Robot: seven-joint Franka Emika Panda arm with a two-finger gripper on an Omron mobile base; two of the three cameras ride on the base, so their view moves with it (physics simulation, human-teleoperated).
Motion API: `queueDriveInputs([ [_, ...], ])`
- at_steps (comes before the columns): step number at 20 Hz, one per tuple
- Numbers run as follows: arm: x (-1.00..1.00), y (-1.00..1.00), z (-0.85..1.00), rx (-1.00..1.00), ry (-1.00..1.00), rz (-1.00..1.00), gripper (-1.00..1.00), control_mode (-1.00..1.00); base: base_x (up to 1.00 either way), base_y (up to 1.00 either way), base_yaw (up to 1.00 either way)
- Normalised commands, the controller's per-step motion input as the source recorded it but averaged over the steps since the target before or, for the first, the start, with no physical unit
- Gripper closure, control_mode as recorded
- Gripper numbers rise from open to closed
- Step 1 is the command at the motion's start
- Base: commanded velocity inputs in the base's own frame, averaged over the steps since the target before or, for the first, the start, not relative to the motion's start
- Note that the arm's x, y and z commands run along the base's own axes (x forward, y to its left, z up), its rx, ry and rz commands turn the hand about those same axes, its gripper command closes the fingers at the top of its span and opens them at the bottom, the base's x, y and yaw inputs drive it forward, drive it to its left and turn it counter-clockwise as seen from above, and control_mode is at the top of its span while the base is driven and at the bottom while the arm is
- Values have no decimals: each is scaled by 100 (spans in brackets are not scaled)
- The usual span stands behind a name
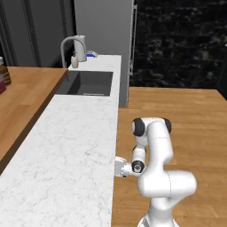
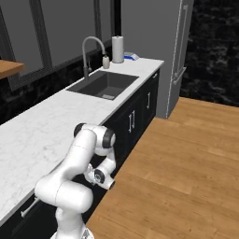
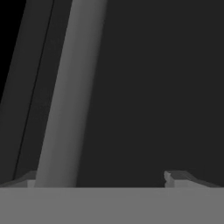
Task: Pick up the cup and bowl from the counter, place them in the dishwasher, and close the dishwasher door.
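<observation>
You see one hand (image 3: pixel 109 177), its two fingers (image 3: pixel 177 177) spread wide and holding nothing, close against one dark panel (image 3: pixel 153 87) with one grey bar (image 3: pixel 70 96) ahead, below the counter (image 1: pixel 66 146) edge.

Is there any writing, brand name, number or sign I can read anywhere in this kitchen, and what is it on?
None: no readable text anywhere.
The small bottle by the faucet and the white roll carry no visible lettering.
The fridge, counter and cabinet fronts are plain.

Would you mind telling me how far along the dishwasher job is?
Done: nothing I can confirm. In hand: the open gripper faces a grey handle on a dark panel below the counter. Left: whether cup and bowl are loaded, I cannot tell.
</observation>
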Motion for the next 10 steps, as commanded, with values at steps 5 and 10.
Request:
queueDriveInputs([
  [5, 1, 100, -100, 47, 0, 0, -100, -100, 0, 0, 0],
  [10, 8, 72, -89, 71, 0, 3, -100, -100, 0, 0, 0],
])
